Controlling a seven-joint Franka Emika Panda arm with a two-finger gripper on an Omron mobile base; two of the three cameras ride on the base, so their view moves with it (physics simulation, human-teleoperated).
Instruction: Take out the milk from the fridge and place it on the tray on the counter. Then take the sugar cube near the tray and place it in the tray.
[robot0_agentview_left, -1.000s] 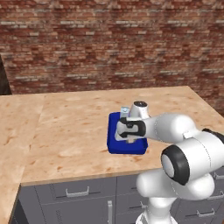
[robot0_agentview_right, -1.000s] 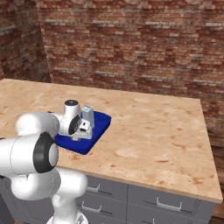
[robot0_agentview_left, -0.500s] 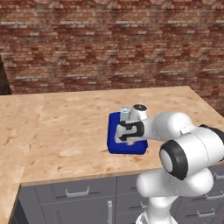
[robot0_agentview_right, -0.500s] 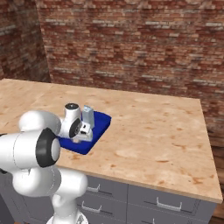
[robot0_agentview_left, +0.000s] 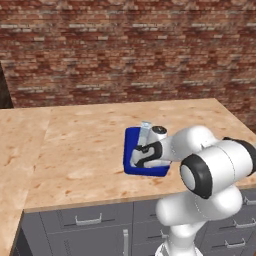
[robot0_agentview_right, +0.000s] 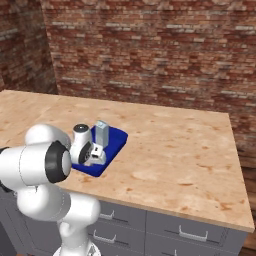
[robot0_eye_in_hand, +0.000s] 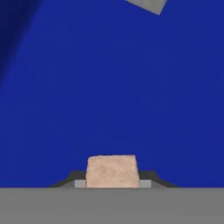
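Lowered closer over the tray (robot0_eye_in_hand: 112, 87), claw (robot0_eye_in_hand: 113, 186) clamps the sugar cube (robot0_eye_in_hand: 113, 170) beside the milk (robot0_agentview_right: 102, 133); release looks imminent.

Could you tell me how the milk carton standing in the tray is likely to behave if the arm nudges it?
The milk stands upright, tall and narrow on the tray, so a push near its top would probably tip it. Its flat sides suggest it would slide, not roll. The gripper works close beside it, so a bump seems possible.
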